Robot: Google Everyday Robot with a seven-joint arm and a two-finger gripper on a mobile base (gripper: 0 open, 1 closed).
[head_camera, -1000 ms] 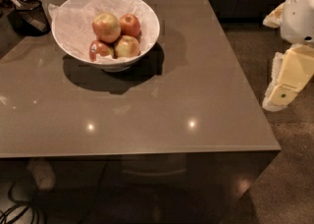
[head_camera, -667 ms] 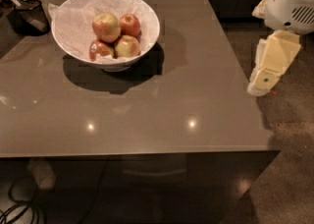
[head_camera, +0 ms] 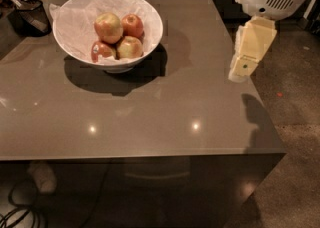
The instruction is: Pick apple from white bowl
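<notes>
— Where is the end effector (head_camera: 240, 72)?
— I see it hanging at the right edge of the bench (head_camera: 150, 117), well apart from the white bowl (head_camera: 115, 65). It is fully open; I see nothing in its hold.
— And the apple (head_camera: 108, 27)?
— In the white bowl, far left on the bench, top left of the pile, touching the smaller red apple (head_camera: 132, 25)

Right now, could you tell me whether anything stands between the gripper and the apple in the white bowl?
Only bare table separates the gripper, hanging over the table's right edge, from the white bowl. Inside, the smaller red apple lies beside the apple on the gripper's side; coming from above would likely avoid it.
</notes>
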